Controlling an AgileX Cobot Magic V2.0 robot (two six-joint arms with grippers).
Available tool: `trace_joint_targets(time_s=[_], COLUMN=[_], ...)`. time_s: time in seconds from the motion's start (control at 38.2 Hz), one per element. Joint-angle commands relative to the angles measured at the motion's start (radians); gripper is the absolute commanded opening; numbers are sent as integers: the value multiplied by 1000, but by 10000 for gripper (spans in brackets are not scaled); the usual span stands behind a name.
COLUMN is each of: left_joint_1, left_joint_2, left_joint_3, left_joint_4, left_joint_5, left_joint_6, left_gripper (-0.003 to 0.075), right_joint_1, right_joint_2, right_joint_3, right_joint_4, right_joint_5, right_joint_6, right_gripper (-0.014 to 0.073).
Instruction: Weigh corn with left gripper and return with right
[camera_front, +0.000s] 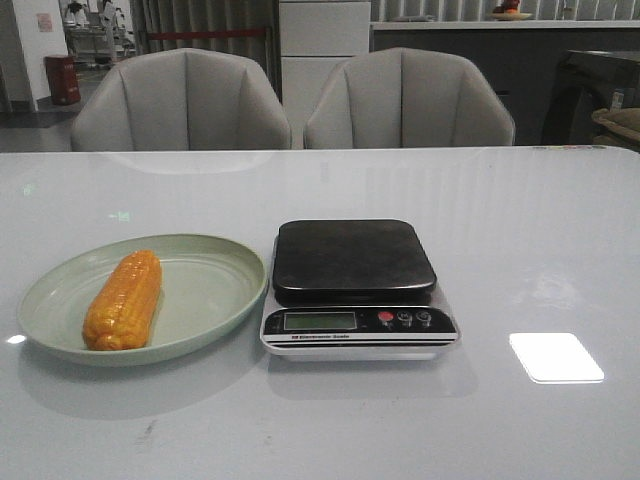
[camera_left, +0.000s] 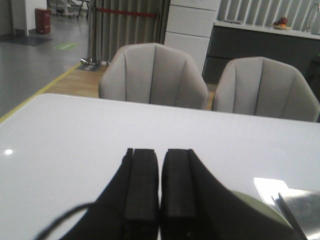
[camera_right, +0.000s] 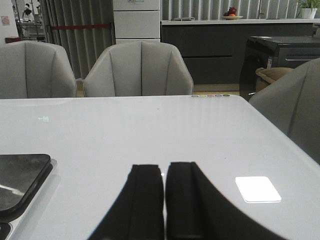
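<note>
We find the corn (camera_front: 123, 300) lying on its side in the plate (camera_front: 215, 290), toward the plate's left half, its long axis running roughly front to back with a slight lean to the right at the far end. The scale (camera_front: 357, 288) sits just to the right of the plate, their rims near or touching; its dark platform (camera_front: 352, 258) is bare and the display (camera_front: 320, 321) shows nothing we can read. Neither arm appears in the front view. In the left wrist view the left gripper (camera_left: 160, 182) has its jaws together, only a thin seam between the pads, nothing held; it sits above the table (camera_front: 520, 230) with an edge of the plate and a corner of the scale showing beside it. In the right wrist view the right gripper (camera_right: 163, 200) is likewise closed and empty, with the platform's edge off to one side. We judge the task as not yet begun: the corn is untouched and no weighing has happened. The step in hand is the left arm's approach to the corn. The next move calls for spreading the left jaws, lowering over the cob's middle, and closing across its short width, so the fingers should be turned crosswise to its length. The cob is round and may roll on the plate's slope; a centred grip should reduce that. The platform is close, so the carry is short.
</note>
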Motion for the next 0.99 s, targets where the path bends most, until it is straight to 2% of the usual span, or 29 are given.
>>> trace_joint_targets(time_s=[0.0,0.08,0.16,0.21,0.24,0.34,0.42,0.81,0.97], left_joint_1=[-46,-73,-91,-96,-96,-96,-96,-98,-167], left_joint_2=[52,91,131,157,171,223,254,489,629], left_joint_3=[-25,-25,-27,-38,-47,-87,-118,-256,-319], left_joint_4=[20,54,64,64,64,64,64,-20,-49], left_joint_5=[-10,21,25,27,33,73,89,159,158], left_joint_6=[-9,-9,-9,-9,-9,-9,-9,-9,-9], left_gripper=[116,130,200,277,346,540,617,616,616], right_joint_1=[-4,-5,-5,-5,-5,-5,-5,-5,-5], right_joint_2=[-19,-19,-19,-19,-19,-19,-19,-19,-19], right_joint_3=[11,11,11,11,11,11,11,11,11], right_joint_4=[-12,-12,-12,-12,-12,-12,-12,-12,-12], right_joint_5=[-80,-80,-80,-80,-80,-80,-80,-80,-80], right_joint_6=[-2,-2,-2,-2,-2,-2,-2,-2,-2], right_gripper=[190,190,190,190,190,190,190,190,190])
